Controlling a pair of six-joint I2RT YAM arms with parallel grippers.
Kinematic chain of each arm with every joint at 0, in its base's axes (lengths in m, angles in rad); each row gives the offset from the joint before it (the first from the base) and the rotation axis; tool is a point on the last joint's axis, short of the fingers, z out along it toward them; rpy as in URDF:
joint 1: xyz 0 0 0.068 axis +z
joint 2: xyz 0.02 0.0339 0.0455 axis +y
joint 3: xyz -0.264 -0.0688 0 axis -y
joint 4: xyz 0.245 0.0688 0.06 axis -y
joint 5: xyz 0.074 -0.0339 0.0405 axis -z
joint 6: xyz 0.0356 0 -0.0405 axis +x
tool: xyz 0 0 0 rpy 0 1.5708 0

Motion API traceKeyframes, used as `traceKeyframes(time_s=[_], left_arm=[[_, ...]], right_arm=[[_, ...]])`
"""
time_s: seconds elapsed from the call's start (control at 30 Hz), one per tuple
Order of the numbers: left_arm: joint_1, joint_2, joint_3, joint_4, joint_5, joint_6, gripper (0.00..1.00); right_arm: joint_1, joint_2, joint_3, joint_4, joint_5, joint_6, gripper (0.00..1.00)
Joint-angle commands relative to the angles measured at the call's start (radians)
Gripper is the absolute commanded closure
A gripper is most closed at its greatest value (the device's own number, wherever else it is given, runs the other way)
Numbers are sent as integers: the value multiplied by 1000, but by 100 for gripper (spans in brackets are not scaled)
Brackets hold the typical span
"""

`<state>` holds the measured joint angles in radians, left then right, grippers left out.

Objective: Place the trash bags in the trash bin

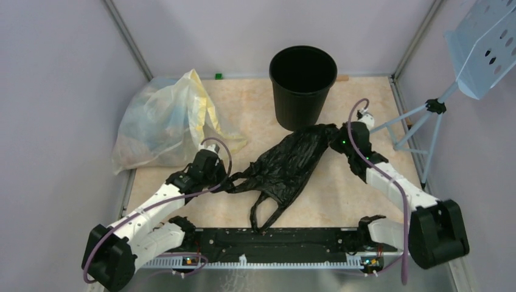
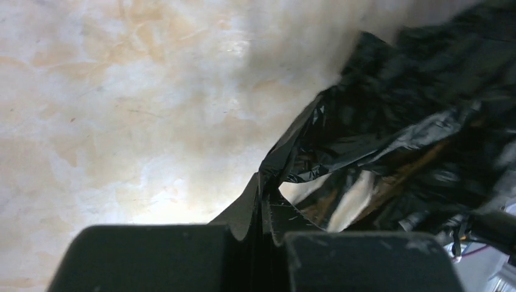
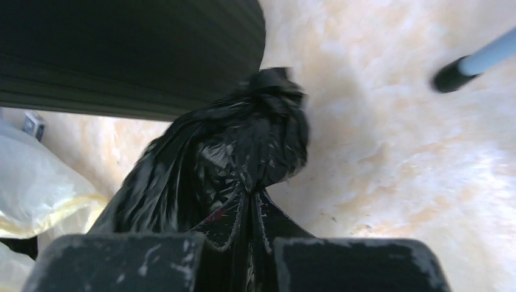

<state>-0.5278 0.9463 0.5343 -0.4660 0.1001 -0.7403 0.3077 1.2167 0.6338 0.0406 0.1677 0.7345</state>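
Note:
The black glossy trash bag (image 1: 286,161) hangs stretched between my two grippers above the table, its loop handles drooping toward the front rail. My left gripper (image 1: 226,180) is shut on the bag's left edge; in the left wrist view the plastic (image 2: 389,140) runs out from between the closed jaws (image 2: 266,210). My right gripper (image 1: 339,135) is shut on the bag's upper right end, bunched (image 3: 243,152) in front of the closed jaws (image 3: 251,204). The round black ribbed trash bin (image 1: 302,85) stands upright and open just behind the bag; its side (image 3: 122,55) fills the top left of the right wrist view.
A big translucent pale-yellow bag (image 1: 161,121) with stuff inside lies at the back left. A pale blue perforated stand (image 1: 438,109) on thin legs stands at the right edge. A black rail (image 1: 274,240) runs along the front. Walls enclose the table.

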Motion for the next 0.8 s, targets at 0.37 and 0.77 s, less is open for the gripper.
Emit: traceKeyframes(time_s=[0.37, 0.77], left_arm=[[80, -119, -15, 44, 39, 65, 73], [71, 25, 444, -27, 37, 272, 10]], right_arm=[[-132, -343, -85, -69, -341, -200, 100], [-131, -398, -94, 79, -766, -313, 100]])
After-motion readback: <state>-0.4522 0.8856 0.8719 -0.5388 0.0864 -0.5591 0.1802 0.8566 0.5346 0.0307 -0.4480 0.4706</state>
